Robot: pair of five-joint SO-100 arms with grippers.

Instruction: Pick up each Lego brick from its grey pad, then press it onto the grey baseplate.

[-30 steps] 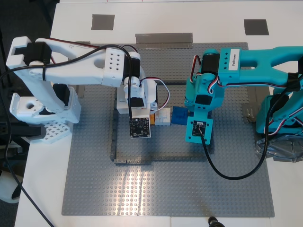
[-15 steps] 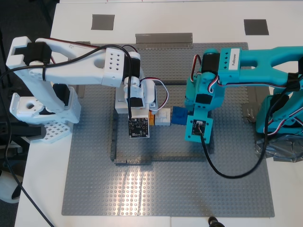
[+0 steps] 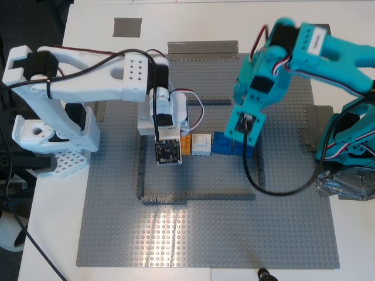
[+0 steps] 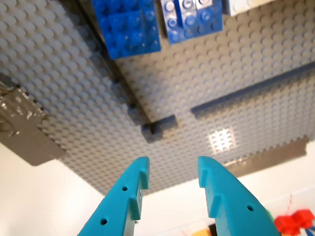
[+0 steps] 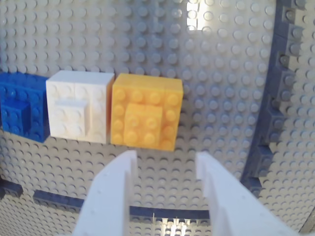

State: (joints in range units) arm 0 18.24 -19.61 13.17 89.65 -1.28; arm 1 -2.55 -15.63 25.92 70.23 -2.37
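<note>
Risen and pulled back since half a second ago: my first pincer (image 4: 170, 164), the teal one, now well above the blue bricks (image 3: 221, 144) and tilted over them. Shifted a little toward the exterior view's top as well: my second pincer (image 5: 165, 160), the white one, so more of the orange brick (image 3: 186, 144) shows.

Both pincers released, jaws spread, nothing between them.

Four bricks in one row on the baseplate (image 3: 205, 234), inside the dark outline (image 3: 199, 197) of thin bricks: orange at the exterior view's left, the white brick (image 3: 202, 144) next to it, two blue ones at the exterior view's right, each touching its neighbour. Seated flat on the studs, as far as can be seen. In the second wrist view, orange brick just ahead of the white fingertips, not touching them.

One grey pad (image 3: 127, 27) bare on the tabletop (image 3: 357, 234) at the exterior view's upper left, well apart from the bricks.
</note>
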